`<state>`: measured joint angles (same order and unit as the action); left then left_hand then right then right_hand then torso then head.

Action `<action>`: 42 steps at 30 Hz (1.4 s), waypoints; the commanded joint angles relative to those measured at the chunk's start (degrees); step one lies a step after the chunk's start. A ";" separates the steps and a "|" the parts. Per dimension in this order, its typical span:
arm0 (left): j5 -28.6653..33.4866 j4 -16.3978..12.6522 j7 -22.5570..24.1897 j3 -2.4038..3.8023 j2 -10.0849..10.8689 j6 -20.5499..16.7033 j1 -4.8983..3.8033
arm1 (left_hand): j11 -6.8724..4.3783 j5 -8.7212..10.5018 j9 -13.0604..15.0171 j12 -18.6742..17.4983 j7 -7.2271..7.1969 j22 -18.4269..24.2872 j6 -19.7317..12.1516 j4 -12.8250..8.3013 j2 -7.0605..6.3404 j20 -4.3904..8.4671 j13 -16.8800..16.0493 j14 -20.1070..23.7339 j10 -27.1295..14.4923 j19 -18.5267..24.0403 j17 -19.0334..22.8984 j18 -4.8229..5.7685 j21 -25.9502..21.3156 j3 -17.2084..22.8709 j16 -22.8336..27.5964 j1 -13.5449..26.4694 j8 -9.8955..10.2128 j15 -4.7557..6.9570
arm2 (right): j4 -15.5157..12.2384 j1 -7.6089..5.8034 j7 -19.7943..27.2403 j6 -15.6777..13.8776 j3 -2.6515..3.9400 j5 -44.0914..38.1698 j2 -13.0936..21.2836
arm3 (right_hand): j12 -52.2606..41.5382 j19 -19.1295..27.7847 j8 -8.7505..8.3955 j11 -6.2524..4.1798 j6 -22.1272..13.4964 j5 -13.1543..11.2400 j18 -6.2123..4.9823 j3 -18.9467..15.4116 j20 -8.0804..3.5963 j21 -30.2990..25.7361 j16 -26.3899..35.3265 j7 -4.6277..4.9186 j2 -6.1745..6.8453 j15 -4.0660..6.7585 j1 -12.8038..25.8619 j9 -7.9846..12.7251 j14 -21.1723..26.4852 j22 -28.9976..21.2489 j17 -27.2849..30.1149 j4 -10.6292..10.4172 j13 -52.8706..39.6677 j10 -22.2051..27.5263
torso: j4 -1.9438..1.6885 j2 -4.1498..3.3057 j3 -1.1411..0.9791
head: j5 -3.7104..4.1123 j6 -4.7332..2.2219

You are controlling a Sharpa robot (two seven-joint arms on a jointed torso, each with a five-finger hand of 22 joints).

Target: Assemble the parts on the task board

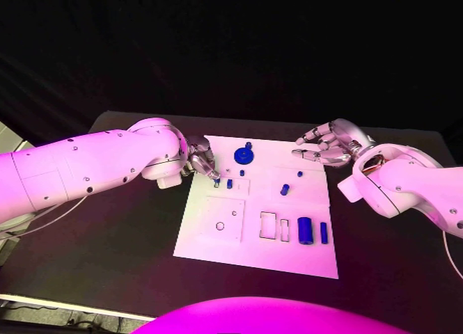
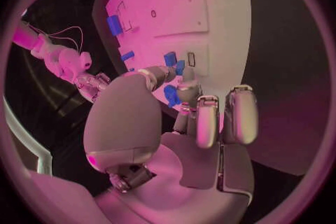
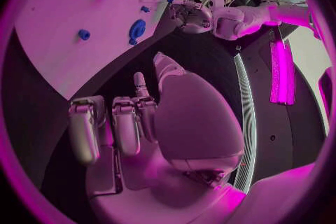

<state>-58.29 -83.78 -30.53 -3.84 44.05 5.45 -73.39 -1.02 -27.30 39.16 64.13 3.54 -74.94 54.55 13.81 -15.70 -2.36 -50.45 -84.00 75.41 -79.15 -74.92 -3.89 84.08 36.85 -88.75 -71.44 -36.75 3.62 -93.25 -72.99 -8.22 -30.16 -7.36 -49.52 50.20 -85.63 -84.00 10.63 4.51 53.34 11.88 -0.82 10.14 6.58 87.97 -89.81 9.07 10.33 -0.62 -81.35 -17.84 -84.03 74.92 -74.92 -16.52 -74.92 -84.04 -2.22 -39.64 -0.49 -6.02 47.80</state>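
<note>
The white task board [image 1: 253,236] lies mid-table. My left hand [image 1: 201,161] reaches down over its far-left part, and its fingertips pinch a small blue part [image 1: 217,184] just above the board; in the left wrist view that blue part [image 2: 171,95] sits between thumb and finger. Another small blue piece [image 1: 229,183] stands right beside it. My right hand [image 1: 326,149] hovers at the board's far right edge with its fingers curled in on nothing. A round blue part [image 1: 244,154] lies at the far middle, and a blue cylinder [image 1: 305,229] lies near right.
A thin blue bar [image 1: 324,232] lies beside the cylinder, and small blue pieces [image 1: 285,188] dot the board's middle. Empty cut-outs [image 1: 269,225] show near the front. Black table [image 1: 121,243] surrounds the board. A thin cable [image 1: 51,219] runs off the left edge.
</note>
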 commanded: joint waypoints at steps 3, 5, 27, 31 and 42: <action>-2.72 0.02 -0.98 -0.15 -0.29 0.27 0.41 | -0.12 -0.41 0.06 0.35 -0.21 -2.40 0.65 -11.62 0.25 -0.16 -0.09 -5.23 0.53 -0.41 -12.40 0.66 0.36 11.20 -0.02 0.11 -0.06 0.52 | -0.10 0.06 0.68 0.25 0.01 -0.25 0.04 | 0.02 -4.83 0.37 -0.28 -0.23 0.34 0.22 0.33 -0.53 -0.28 0.32 -0.10 0.09 0.54 0.60 0.04 -5.64 13.63 -13.74 0.11 -11.32 -2.20 | 0.02 -0.05 -0.06 | -0.05 0.05; -3.04 0.08 -1.05 -0.20 -0.44 0.51 0.48 | -0.13 -0.47 0.07 0.37 -0.22 -2.42 0.69 -11.64 0.23 -0.15 -0.12 -5.22 0.57 -0.43 -12.36 0.67 0.37 11.21 0.00 0.14 -0.06 0.53 | -0.10 0.07 0.68 0.26 0.01 -0.25 0.05 | 0.02 -4.83 0.37 -0.28 -0.23 0.34 0.22 0.33 -0.53 -0.28 0.32 -0.10 0.09 0.54 0.60 0.04 -5.64 13.63 -13.74 0.11 -11.32 -2.20 | 0.03 -0.03 -0.07 | -0.01 0.04; -5.36 1.08 -1.74 -0.38 -1.54 2.94 0.73 | -0.16 -0.59 0.08 0.21 -0.25 -2.45 0.76 -11.70 0.20 -0.12 0.08 -5.21 0.56 -0.46 -12.32 0.68 0.39 11.27 0.01 0.21 -0.03 0.56 | -0.12 0.09 0.63 0.39 0.01 -0.34 0.14 | 0.02 -4.83 0.37 -0.28 -0.23 0.34 0.22 0.33 -0.53 -0.28 0.32 -0.10 0.09 0.54 0.60 0.04 -5.64 13.63 -13.74 0.11 -11.32 -2.20 | 0.06 -0.05 -0.04 | 0.06 0.34; -5.25 1.07 -1.71 -0.38 -1.51 3.25 0.74 | -0.16 -0.61 0.08 0.21 -0.26 -2.48 0.77 -11.72 0.19 -0.12 0.08 -5.22 0.57 -0.49 -12.35 0.68 0.41 11.29 0.00 0.22 -0.02 0.57 | -0.11 0.09 0.62 0.39 0.01 -0.49 0.15 | 0.02 -4.83 0.37 -0.28 -0.23 0.34 0.22 0.33 -0.53 -0.28 0.32 -0.10 0.09 0.54 0.60 0.04 -5.64 13.63 -13.74 0.11 -11.32 -2.20 | 0.05 -0.02 -0.05 | 0.03 0.38; -4.97 0.98 -1.36 -0.38 -1.67 2.91 0.75 | -0.17 -0.62 0.08 0.26 -0.27 -2.53 0.79 -11.75 0.18 -0.11 -0.01 -5.27 0.61 -0.53 -12.52 0.70 0.43 11.30 -0.08 0.22 0.00 0.57 | -0.09 0.11 0.69 0.25 0.01 -0.59 0.06 | 0.08 -4.87 0.44 -0.29 -0.27 0.36 0.24 0.43 -0.55 -0.21 0.34 -0.10 0.14 0.56 0.57 0.05 -5.63 13.68 -13.70 0.16 -11.25 -2.15 | 0.08 -0.04 -0.02 | 0.01 0.42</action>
<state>-63.15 -82.70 -32.04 -4.21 42.52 7.35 -72.71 -1.09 -27.75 39.32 64.11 3.29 -74.92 55.02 13.73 -15.96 -2.57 -50.43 -83.83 75.70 -79.35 -74.91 -3.89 84.28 36.94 -88.74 -71.18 -36.39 3.77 -93.27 -72.92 -8.21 -30.15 -7.36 -49.58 50.28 -85.63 -84.00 10.87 4.51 53.35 11.88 -0.82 10.30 6.58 87.97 -89.81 9.07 10.33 -0.62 -81.35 -17.84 -84.03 74.95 -74.95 -16.36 -74.91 -84.04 -2.18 -39.68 -0.53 -6.00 48.23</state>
